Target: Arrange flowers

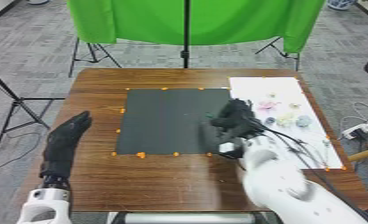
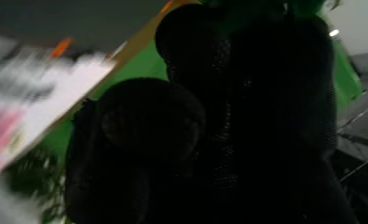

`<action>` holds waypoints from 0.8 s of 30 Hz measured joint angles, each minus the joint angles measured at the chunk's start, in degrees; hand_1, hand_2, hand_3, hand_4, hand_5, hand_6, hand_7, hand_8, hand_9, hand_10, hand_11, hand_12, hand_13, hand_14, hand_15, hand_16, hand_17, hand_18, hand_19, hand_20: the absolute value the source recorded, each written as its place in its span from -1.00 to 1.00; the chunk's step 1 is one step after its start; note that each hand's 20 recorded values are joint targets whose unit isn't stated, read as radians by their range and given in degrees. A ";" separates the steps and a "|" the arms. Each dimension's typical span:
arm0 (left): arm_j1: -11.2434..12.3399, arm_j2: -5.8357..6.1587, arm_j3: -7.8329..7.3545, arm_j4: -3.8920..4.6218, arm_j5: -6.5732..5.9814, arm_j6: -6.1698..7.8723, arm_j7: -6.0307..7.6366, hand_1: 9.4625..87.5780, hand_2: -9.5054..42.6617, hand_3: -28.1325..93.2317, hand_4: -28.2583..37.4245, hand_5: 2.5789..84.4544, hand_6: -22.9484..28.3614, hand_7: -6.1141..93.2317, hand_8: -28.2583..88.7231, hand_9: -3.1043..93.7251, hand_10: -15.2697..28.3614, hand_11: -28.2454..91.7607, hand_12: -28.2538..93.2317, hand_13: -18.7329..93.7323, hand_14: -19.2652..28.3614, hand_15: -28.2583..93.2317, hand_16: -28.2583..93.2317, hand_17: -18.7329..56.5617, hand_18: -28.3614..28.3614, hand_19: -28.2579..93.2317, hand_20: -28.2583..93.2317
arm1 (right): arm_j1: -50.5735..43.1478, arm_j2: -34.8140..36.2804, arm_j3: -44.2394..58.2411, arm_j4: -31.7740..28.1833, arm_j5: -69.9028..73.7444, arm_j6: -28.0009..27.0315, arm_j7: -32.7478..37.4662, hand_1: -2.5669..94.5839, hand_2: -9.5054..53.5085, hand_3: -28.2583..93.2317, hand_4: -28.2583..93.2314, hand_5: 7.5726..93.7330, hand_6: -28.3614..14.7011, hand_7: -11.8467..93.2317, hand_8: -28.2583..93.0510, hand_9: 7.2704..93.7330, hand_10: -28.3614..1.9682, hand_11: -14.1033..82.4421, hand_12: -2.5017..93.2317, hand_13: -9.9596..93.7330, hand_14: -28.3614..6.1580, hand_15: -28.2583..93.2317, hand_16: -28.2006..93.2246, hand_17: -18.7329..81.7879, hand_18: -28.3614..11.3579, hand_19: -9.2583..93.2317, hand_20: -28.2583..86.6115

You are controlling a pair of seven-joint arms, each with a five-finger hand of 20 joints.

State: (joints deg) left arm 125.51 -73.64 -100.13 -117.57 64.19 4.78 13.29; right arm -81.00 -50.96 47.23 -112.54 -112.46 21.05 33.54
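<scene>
Right hand [image 1: 235,119]: over the right edge of the dark mat [image 1: 158,125]; I cannot tell whether it is clamped on anything. Green bit [image 1: 209,115] just to its left (too small to identify). Flowers [image 1: 267,105] on the white sheet [image 1: 283,85], to its right. My left hand [image 1: 67,136], fingers straight and relaxed, is above the surface [image 1: 105,185], left of the mat.
</scene>
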 measured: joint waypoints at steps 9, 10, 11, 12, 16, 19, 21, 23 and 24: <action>0.19 0.56 -0.08 1.08 -1.23 -0.29 0.06 -0.67 -0.77 0.56 -0.88 0.05 0.03 -0.66 -0.58 -0.09 0.26 -0.32 -0.27 -0.16 0.47 -0.34 -0.44 -0.49 0.46 -0.49 -0.23 | 18.18 -9.73 -17.86 11.65 4.86 -1.04 -0.66 0.84 -0.98 -1.00 0.28 0.83 0.29 -0.34 -0.22 0.95 0.15 -0.01 -0.34 1.00 0.51 0.39 -0.04 0.71 -0.12 1.00 0.45; 0.18 0.62 -0.02 1.08 -1.21 -0.32 0.06 -0.67 -0.77 0.56 -0.88 0.05 0.03 -0.66 -0.58 -0.09 0.26 -0.32 -0.27 -0.16 0.46 -0.34 -0.45 -0.49 0.47 -0.49 -0.23 | 19.46 -10.85 -18.87 12.65 5.46 -1.05 -0.63 0.84 -0.98 -1.00 0.28 0.83 0.29 -0.34 -0.22 0.94 0.14 -0.01 -0.34 1.00 0.51 0.39 -0.04 0.71 -0.12 1.00 0.45; 0.18 0.69 0.09 1.08 -1.21 -0.34 0.06 -0.66 -0.77 0.56 -0.88 0.05 0.03 -0.66 -0.58 -0.09 0.26 -0.32 -0.27 -0.16 0.46 -0.34 -0.45 -0.50 0.47 -0.49 -0.23 | 20.68 -11.97 -19.84 13.64 5.96 -1.06 -0.60 0.83 -0.98 -1.00 0.28 0.83 0.28 -0.35 -0.22 0.94 0.12 -0.01 -0.35 1.00 0.50 0.38 -0.04 0.71 -0.12 1.00 0.44; 0.17 0.77 0.21 1.08 -1.20 -0.38 0.06 -0.66 -0.78 0.56 -0.87 0.05 0.03 -0.66 -0.58 -0.09 0.26 -0.32 -0.27 -0.16 0.46 -0.34 -0.45 -0.50 0.47 -0.49 -0.23 | 21.81 -12.98 -20.75 14.63 6.33 -1.06 -0.55 0.80 -0.99 -0.97 0.26 0.83 0.28 -0.34 -0.23 0.94 0.10 0.00 -0.39 1.00 0.50 0.38 -0.03 0.71 -0.11 1.00 0.43; 0.07 1.07 0.66 1.09 -1.12 -0.88 -0.01 -0.64 -0.80 0.56 -0.84 0.05 0.03 -0.66 -0.58 -0.09 0.25 -0.32 -0.26 -0.16 0.47 -0.33 -0.45 -0.50 0.48 -0.48 -0.23 | 25.17 -16.26 -23.24 17.48 7.67 -2.51 -0.30 0.59 -1.00 -0.92 0.17 0.81 0.23 -0.37 -0.28 0.91 0.00 -0.03 -0.46 1.00 0.46 0.32 -0.02 0.70 -0.09 1.00 0.37; 0.02 1.10 0.69 1.09 -0.96 -1.60 -0.06 -0.64 -0.83 0.56 -0.82 0.04 0.03 -0.67 -0.58 -0.09 0.25 -0.32 -0.26 -0.16 0.47 -0.33 -0.44 -0.50 0.48 -0.48 -0.23 | 25.67 -17.27 -23.02 17.42 8.48 -6.41 -0.16 -0.14 -1.00 0.38 -0.77 0.78 0.22 -0.37 -0.62 0.90 -0.07 -0.07 -0.47 0.99 0.41 0.29 0.00 0.67 -0.09 1.00 0.33; 0.03 1.10 0.69 1.09 -0.91 -1.98 -0.06 -0.64 -0.85 0.56 -0.81 0.04 0.03 -0.67 -0.58 -0.09 0.25 -0.32 -0.26 -0.16 0.47 -0.33 -0.44 -0.51 0.48 -0.48 -0.23 | 25.60 -17.33 -22.94 17.07 8.73 -8.75 -0.18 -0.24 -1.00 0.40 -0.82 0.76 0.18 -0.40 -0.66 0.88 -0.11 -0.07 -0.47 0.98 0.38 0.29 0.00 0.67 -0.10 1.00 0.31; 0.05 1.10 0.63 1.09 -0.86 -2.30 -0.09 -0.63 -0.87 0.56 -0.80 0.04 0.03 -0.67 -0.58 -0.09 0.25 -0.32 -0.26 -0.16 0.46 -0.33 -0.44 -0.51 0.48 -0.48 -0.23 | 25.31 -17.25 -22.85 16.72 8.74 -9.88 -0.28 -0.29 -1.00 0.38 -0.83 0.74 0.16 -0.42 -0.66 0.86 -0.11 -0.07 -0.47 0.97 0.36 0.29 -0.01 0.66 -0.11 1.00 0.30; 0.07 1.10 0.60 1.09 -0.84 -2.46 -0.13 -0.63 -0.87 0.56 -0.79 0.04 0.03 -0.67 -0.58 -0.09 0.25 -0.32 -0.26 -0.16 0.46 -0.33 -0.44 -0.51 0.48 -0.48 -0.23 | 25.11 -17.19 -22.77 16.58 8.74 -10.11 -0.35 -0.33 -1.00 0.37 -0.83 0.73 0.16 -0.43 -0.66 0.86 -0.12 -0.07 -0.47 0.97 0.36 0.28 -0.01 0.65 -0.12 1.00 0.30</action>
State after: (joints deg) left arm 125.58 -72.54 -99.53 -116.47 63.35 2.33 13.15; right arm -55.89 -68.15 24.46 -95.96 -103.71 10.94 33.19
